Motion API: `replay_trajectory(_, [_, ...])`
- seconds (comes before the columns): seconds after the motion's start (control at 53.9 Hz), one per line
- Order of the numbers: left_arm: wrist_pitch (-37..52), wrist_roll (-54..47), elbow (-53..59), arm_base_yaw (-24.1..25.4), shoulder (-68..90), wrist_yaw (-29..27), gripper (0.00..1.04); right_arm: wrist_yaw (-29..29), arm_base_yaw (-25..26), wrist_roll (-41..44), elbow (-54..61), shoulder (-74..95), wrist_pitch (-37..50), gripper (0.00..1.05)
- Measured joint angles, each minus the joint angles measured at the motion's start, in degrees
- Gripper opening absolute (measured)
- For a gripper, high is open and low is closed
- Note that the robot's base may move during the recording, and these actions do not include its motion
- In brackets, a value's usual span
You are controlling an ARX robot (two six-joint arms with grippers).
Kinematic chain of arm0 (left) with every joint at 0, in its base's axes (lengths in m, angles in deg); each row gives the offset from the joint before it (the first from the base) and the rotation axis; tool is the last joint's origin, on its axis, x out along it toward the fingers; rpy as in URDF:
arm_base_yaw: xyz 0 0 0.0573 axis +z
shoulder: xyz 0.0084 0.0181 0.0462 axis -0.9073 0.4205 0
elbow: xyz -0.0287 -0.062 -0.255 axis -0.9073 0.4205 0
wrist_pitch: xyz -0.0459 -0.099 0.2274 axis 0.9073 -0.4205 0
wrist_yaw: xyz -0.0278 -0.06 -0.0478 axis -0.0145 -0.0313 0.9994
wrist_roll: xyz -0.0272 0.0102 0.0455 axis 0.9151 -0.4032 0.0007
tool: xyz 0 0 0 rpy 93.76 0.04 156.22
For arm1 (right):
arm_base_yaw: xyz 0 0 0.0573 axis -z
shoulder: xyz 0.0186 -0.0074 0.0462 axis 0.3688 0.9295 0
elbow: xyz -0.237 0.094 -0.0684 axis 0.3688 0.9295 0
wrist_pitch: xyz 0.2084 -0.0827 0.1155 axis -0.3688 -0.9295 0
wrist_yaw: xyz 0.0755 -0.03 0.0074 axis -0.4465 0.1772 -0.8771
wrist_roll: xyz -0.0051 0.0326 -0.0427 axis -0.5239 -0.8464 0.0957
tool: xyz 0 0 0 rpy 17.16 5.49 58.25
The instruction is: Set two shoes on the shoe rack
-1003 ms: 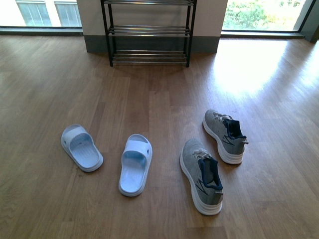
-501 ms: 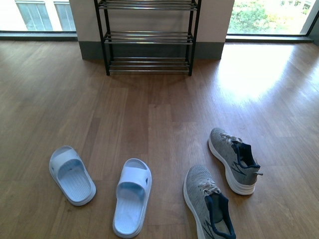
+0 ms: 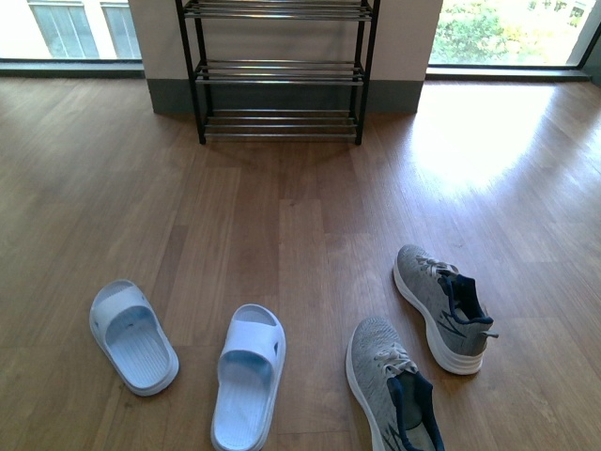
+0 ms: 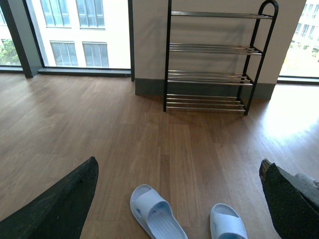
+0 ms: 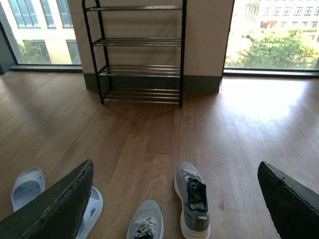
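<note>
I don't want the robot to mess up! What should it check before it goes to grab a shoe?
1. Shelves free on the shoe rack: ok, no shoe on any shelf.
2. Way to the rack open: ok, only bare wood floor between shoes and rack.
3. Left end effector open and holding nothing: ok.
4. Right end effector open and holding nothing: ok.
5. Shoes sitting sole-down: ok, the grey sneakers and slide sandals all rest upright on the floor.
6. Shoes close enough to reach: cannot tell.
</note>
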Motion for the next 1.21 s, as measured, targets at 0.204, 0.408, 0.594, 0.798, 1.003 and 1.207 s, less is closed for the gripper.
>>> replay_trajectory(0.204, [0.0, 0.0, 0.0, 0.0, 0.0, 0.0, 0.95, -0.4, 1.4, -4.3, -1.9, 5.6, -6.9, 0.96])
replay_trajectory(0.408, [0.0, 0.0, 0.0, 0.0, 0.0, 0.0, 0.95, -5.2, 4.7, -5.4, -8.5, 31.7, 2.6, 0.96])
replay_trajectory(0.594, [0.0, 0.0, 0.0, 0.0, 0.0, 0.0, 0.95, -4.5, 4.5, -2.1, -18.0, 70.3, 22.8, 0.96])
replay_trajectory(0.798, [0.0, 0.0, 0.0, 0.0, 0.0, 0.0, 0.95, -2.8, 2.3, -0.6, -28.9, 100.5, 28.7, 0.96])
replay_trajectory(1.003, [0.0, 0.0, 0.0, 0.0, 0.0, 0.0, 0.95, -0.5, 0.0, 0.2, -40.9, 127.3, 30.8, 0.96])
replay_trajectory(1.207, [0.0, 0.0, 0.0, 0.0, 0.0, 0.0, 0.95, 0.9, 0.3, 1.4, -50.6, 141.2, 28.9, 0.96])
